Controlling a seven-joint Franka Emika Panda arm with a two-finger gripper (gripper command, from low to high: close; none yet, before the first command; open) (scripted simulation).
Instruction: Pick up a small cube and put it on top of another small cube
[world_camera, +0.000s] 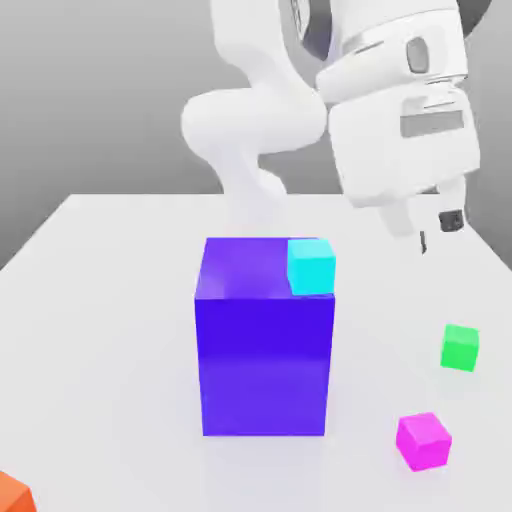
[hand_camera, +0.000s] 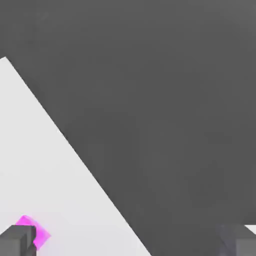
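White table, magenta cube near green cube, jaws wide open, empty, raised above

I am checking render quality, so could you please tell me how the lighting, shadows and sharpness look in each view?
Exterior view: soft even light, faint reflection beneath the big blue-purple block on the glossy white table, no glare. Hand view: the small magenta-pink cube and the dark fingertips look soft-edged.

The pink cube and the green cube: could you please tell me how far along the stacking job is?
Nothing looks done yet: the pink cube sits on the table, apart from the green cube. In hand: the gripper hangs open and empty above the table, with the pink cube beside one finger in the hand view. Left: grasp the pink cube, lift it, set it on the green one.
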